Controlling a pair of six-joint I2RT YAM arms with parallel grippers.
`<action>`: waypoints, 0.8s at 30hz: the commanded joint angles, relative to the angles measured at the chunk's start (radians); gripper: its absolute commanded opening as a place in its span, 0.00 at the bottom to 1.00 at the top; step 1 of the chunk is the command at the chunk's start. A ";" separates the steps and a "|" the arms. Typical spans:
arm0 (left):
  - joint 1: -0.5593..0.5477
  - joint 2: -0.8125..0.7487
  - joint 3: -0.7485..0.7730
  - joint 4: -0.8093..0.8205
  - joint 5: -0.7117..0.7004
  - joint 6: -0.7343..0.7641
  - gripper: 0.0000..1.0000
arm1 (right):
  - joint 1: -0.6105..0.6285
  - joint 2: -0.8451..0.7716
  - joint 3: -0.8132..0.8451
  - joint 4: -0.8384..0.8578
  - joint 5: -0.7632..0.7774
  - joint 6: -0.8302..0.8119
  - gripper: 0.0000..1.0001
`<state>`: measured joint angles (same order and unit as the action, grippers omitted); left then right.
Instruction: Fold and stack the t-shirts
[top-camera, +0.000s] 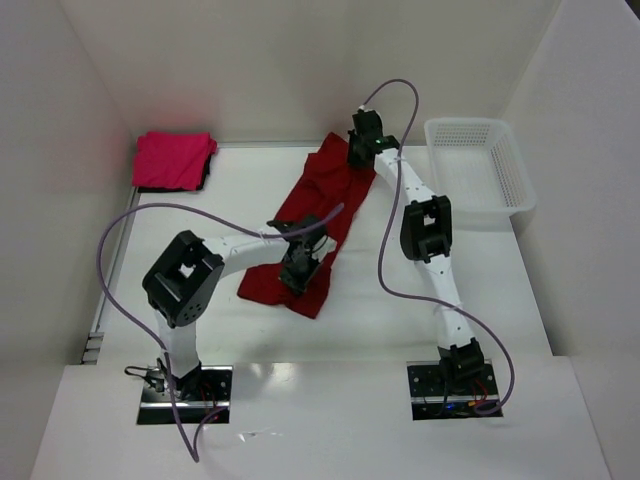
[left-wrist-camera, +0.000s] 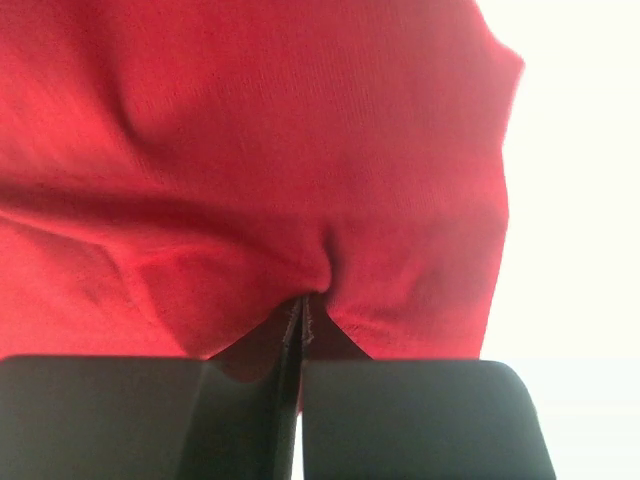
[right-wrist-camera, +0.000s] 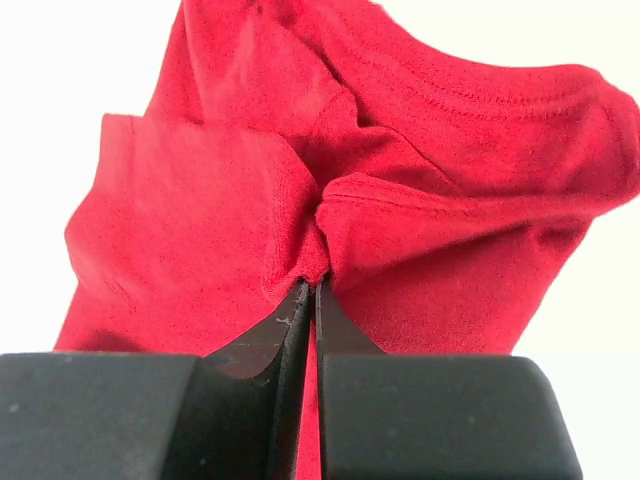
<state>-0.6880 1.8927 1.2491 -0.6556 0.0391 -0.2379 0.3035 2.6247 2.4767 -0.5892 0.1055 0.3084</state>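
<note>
At the far left corner of the table (top-camera: 240, 180) the magenta-pink t-shirt (top-camera: 173, 160) is sitting as a compact folded pile, well apart from both arms. Moving right, the left pincer (left-wrist-camera: 303, 305) is biting down on the crimson t-shirt (top-camera: 335, 195), its jaws pressed together with a pucker of cloth gathering at the tips. From above it is gripping the near, lower-left end of the garment; whether that end is the hem I cannot tell. The crimson t-shirt is lying on the table as a long narrow band, its long axis running on a diagonal from that near-left end up toward the far right. At the far end the right pincer (right-wrist-camera: 308, 290) is clamping the cloth too, its jaws all but together on a bunched fold just below the ribbed collar, which is showing in its wrist view. So each arm is holding the end nearer to it, with the garment stretching between the two. Further right, the white mesh basket (top-camera: 468, 123) is standing at the table's far right edge, near the right arm. I am judging that the coming move is swinging the crimson t-shirt straight out of this diagonal, with both pincers still holding its ends
</note>
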 joint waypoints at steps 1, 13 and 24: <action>-0.091 0.019 -0.082 -0.044 0.214 -0.049 0.00 | 0.017 0.060 0.138 0.011 -0.090 -0.002 0.09; -0.254 0.020 -0.066 0.028 0.311 0.014 0.00 | 0.062 0.158 0.244 0.009 -0.161 -0.011 0.09; -0.300 0.036 -0.024 0.166 0.282 -0.106 0.00 | 0.049 0.089 0.306 -0.029 -0.155 -0.046 0.22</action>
<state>-0.9768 1.9026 1.2064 -0.5510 0.3408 -0.3046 0.3607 2.7857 2.7464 -0.6174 -0.0422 0.2863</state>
